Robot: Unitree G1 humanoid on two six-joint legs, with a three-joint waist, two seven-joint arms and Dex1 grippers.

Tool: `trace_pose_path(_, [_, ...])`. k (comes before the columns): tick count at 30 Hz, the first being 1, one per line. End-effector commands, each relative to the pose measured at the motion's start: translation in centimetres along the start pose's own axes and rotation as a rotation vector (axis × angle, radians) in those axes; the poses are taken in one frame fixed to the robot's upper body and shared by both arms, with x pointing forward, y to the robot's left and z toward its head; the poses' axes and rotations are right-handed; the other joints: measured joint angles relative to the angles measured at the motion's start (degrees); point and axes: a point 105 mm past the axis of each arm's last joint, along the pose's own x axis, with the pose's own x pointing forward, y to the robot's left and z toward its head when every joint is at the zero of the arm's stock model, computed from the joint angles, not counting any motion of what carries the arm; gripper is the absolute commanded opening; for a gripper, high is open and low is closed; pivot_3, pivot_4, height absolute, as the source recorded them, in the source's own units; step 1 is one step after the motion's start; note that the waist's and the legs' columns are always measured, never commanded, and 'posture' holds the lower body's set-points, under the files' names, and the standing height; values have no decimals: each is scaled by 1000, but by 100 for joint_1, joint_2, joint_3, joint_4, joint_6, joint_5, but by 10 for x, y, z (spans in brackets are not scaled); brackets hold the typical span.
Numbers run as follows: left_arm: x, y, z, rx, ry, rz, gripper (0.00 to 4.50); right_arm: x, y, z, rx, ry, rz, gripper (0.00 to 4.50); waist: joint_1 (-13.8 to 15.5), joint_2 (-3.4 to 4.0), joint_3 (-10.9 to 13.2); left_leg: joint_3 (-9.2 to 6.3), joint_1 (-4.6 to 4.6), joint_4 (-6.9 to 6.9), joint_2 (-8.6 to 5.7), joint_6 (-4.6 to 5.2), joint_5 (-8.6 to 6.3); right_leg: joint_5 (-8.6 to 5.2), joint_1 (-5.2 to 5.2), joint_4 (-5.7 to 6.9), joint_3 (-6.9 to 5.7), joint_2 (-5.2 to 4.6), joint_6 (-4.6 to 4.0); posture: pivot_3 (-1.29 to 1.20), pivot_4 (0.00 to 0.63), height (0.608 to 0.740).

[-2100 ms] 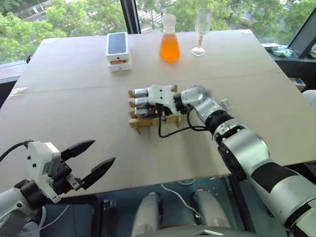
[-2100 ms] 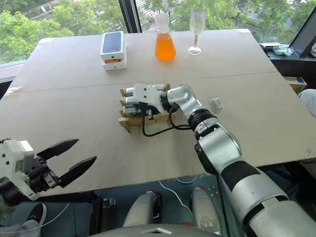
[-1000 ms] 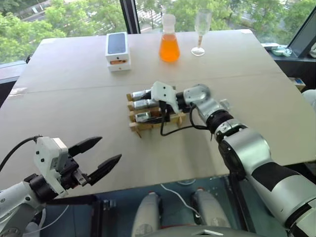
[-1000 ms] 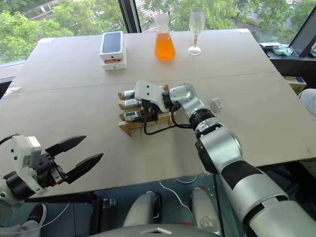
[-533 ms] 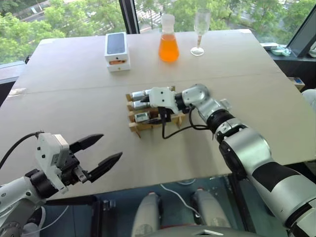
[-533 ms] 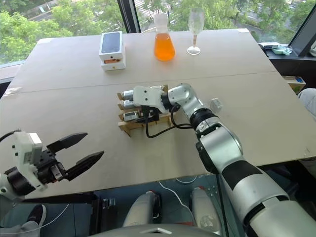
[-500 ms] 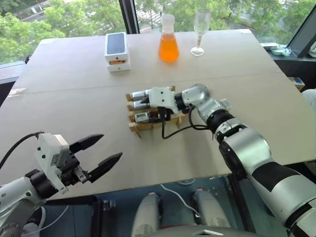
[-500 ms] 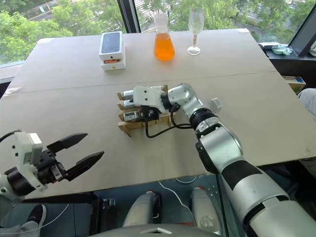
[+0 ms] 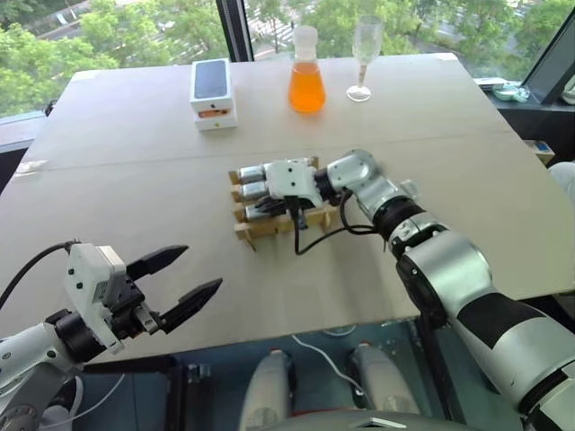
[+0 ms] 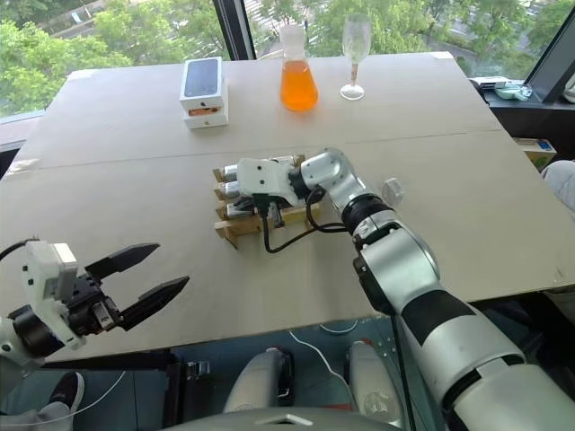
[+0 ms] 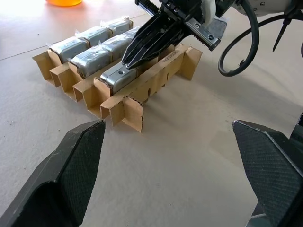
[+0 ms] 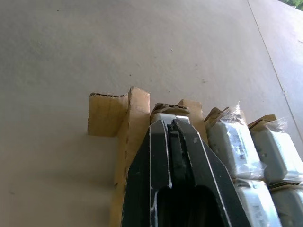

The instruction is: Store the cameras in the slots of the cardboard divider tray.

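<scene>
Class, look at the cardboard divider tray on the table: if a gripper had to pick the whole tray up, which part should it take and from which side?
Probably the bare end strip of the cardboard divider tray, approached from the open table side nearest the left gripper. That strip stands upright and thin, with no cameras in front of it, while the right gripper crowds the other side.

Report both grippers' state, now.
Left gripper: jaws open, empty.
Right gripper: jaws shut, tips pressing on a camera in the cardboard divider tray, holding nothing.

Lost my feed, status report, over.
Left gripper open, idle. Right gripper shut, tips on nearest-row camera in cardboard divider tray. Nothing in the way.
</scene>
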Motion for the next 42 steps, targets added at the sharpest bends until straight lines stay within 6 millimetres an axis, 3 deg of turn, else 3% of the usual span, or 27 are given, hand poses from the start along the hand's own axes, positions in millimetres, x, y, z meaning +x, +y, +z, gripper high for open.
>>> trace_pose_path(1, [0,-1,6,20,-16,-8,4447,-4,-11,19,-26,-60,-17,43,2,0,0,0,0,0,0,0,0,0,0,0,0,0,0,0,150,740])
trace_pose_path(4, [4,-2,7,24,-23,-21,4447,-17,-11,13,3,-79,-21,43,15,0,0,0,-1,0,0,0,0,0,0,0,0,-1,0,0,150,740])
trace_pose_path(5, [5,-2,8,25,-26,-28,4447,-24,-9,8,11,-72,-18,273,26,0,0,0,-1,0,-2,0,0,0,1,0,-1,-2,0,0,150,740])
trace_pose_path(8, [8,-1,9,26,-29,-42,4447,-48,-11,-5,48,-79,-63,1280,44,-2,-1,1,-1,4,-6,0,0,0,10,-2,-14,-9,0,0,150,740])
trace_pose_path(12, [13,3,11,32,-34,-63,4447,-92,-21,-17,138,-113,-204,3087,45,1,1,2,-2,6,-7,1,1,1,12,-2,-17,-9,1,0,150,740])
trace_pose_path(19, [28,6,15,41,-45,-135,4447,-183,-22,-64,319,-55,-626,3087,76,1,0,11,-5,4,-7,1,0,1,13,-4,-20,-5,2,0,150,740])
trace_pose_path(23, [35,8,19,52,-50,-164,4447,-221,-4,-87,400,32,-811,3087,55,2,1,22,-4,6,-7,2,0,1,12,-3,-9,1,3,0,150,740])
trace_pose_path(27, [37,9,21,58,-47,-187,4447,-251,17,-93,481,85,-984,3087,74,2,1,23,-4,5,-6,3,0,1,10,-2,-2,7,4,0,150,740])
trace_pose_path(29, [40,9,22,56,-44,-204,4447,-258,30,-95,540,124,-1064,3087,84,2,1,23,-4,5,-5,3,0,1,10,0,0,10,5,0,150,740])
trace_pose_path(34, [46,9,23,63,-42,-239,4447,-248,54,-91,676,149,-1092,3087,83,2,0,28,0,18,-4,3,1,0,10,4,11,29,6,0,150,740])
trace_pose_path(42, [48,9,23,68,-36,-273,4447,-232,65,-82,748,117,-1087,3087,108,1,0,29,1,23,0,4,1,0,10,5,21,45,6,0,150,740])
